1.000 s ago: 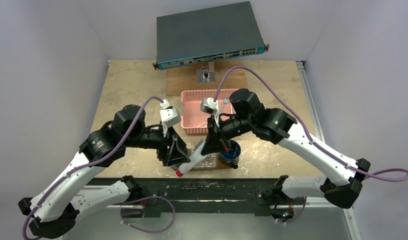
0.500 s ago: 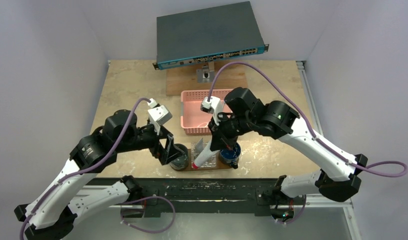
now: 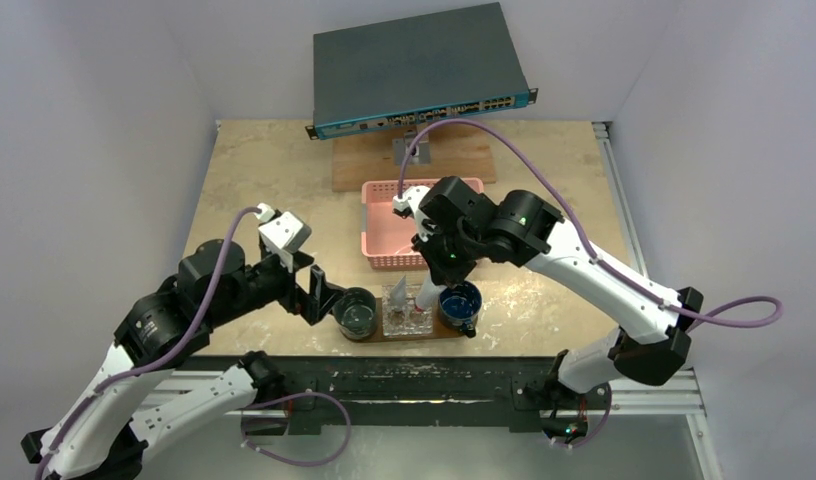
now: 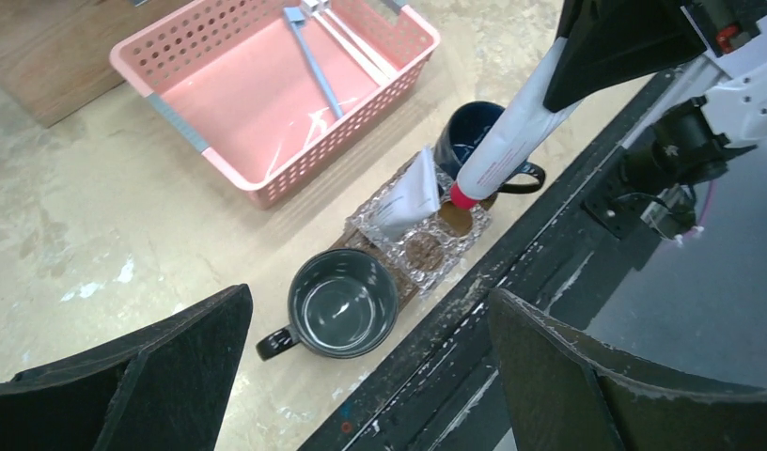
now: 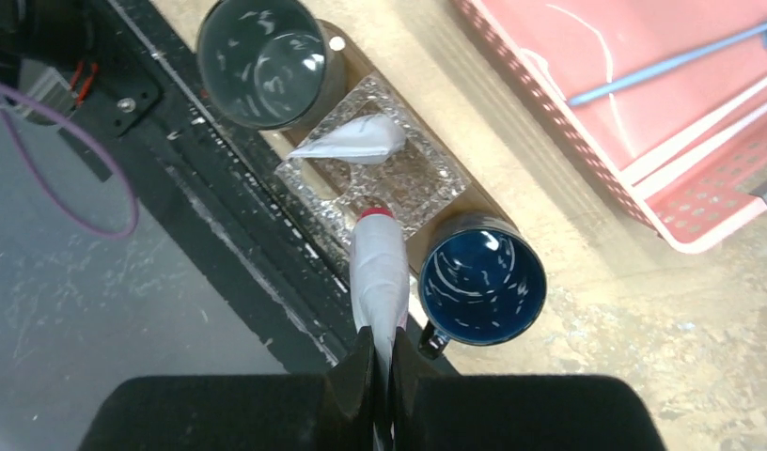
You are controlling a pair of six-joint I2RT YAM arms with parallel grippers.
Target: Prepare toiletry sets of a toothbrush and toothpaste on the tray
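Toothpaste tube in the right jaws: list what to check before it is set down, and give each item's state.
1. Grip: right jaws shut on the toothpaste tube, red cap down: ok.
2. Position: the tube hangs over the tray, between the grey mug and the blue mug: ok.
3. Landing spot: a second tube already stands in the clear holder below, the hole beside it is free: ok.
4. Height above the holder: cannot tell.
5. Left jaws open, empty, off to the side of the grey mug: ok.
6. Toothbrushes lie in the pink basket, none on the tray: not ok.
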